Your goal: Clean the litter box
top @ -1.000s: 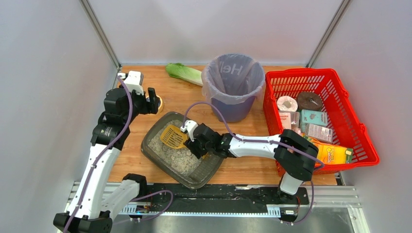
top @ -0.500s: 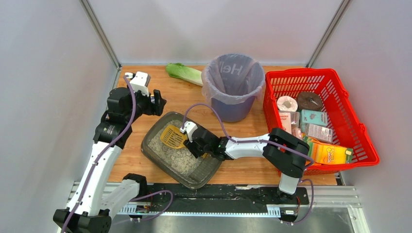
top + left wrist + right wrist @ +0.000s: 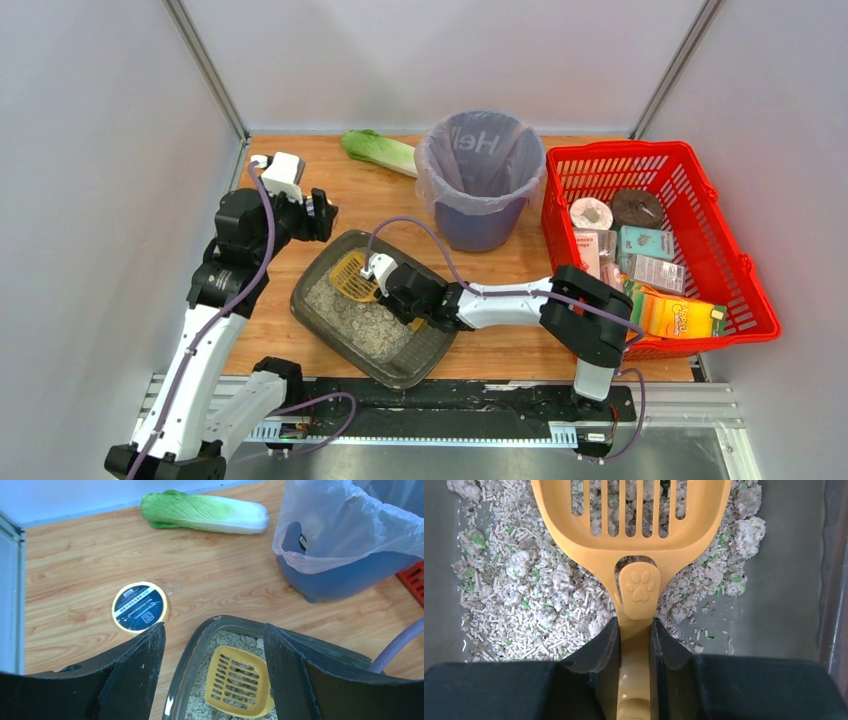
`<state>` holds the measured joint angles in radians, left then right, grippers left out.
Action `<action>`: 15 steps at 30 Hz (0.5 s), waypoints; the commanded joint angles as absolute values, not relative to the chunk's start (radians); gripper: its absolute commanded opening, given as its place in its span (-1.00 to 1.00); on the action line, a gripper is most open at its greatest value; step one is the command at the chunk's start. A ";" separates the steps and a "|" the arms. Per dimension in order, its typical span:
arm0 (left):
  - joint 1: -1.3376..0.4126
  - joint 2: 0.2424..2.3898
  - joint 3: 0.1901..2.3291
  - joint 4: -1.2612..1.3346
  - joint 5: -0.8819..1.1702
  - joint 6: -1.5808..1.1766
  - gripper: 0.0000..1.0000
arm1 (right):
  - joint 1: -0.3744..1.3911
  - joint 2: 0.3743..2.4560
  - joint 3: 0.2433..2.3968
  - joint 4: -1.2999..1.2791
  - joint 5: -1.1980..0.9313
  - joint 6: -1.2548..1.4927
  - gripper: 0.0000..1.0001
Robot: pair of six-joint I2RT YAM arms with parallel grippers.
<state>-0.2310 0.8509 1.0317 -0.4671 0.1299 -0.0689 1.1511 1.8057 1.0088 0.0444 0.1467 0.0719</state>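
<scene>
The litter box (image 3: 325,318) is a dark grey tray of pale granular litter, lying at an angle at the table's front centre. A yellow slotted scoop (image 3: 349,277) rests with its head on the litter near the box's far corner. My right gripper (image 3: 386,288) reaches into the box and is shut on the scoop's handle (image 3: 634,645); both fingers press its sides just behind the paw-print tab. The scoop head (image 3: 634,510) lies over clumps. My left gripper (image 3: 322,214) hovers open above the box's far-left rim (image 3: 192,652), holding nothing.
A bin (image 3: 480,180) lined with a whitish bag stands behind the box. A red mesh basket (image 3: 655,160) of groceries fills the right side. A cabbage (image 3: 378,150) lies at the back. A yellow-rimmed round disc (image 3: 140,606) sits on the wood left of the box.
My right gripper has closed onto the scoop handle and pushed the scoop toward the box's far-left corner. The left gripper has shifted slightly and stays open.
</scene>
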 commanded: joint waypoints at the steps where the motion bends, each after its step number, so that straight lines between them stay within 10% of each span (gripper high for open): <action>1: -0.236 0.796 1.017 -0.417 0.058 -0.038 0.58 | 1.164 1.758 1.080 0.005 0.183 0.035 -0.88; 15: -0.236 0.770 1.014 -0.436 0.026 -0.032 0.62 | 1.166 1.727 1.305 -0.426 0.186 -0.021 -0.99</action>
<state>-0.2344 0.7773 1.0195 -0.4633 0.0387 -0.0463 1.1584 1.7802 1.2339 -0.3027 0.1669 0.0216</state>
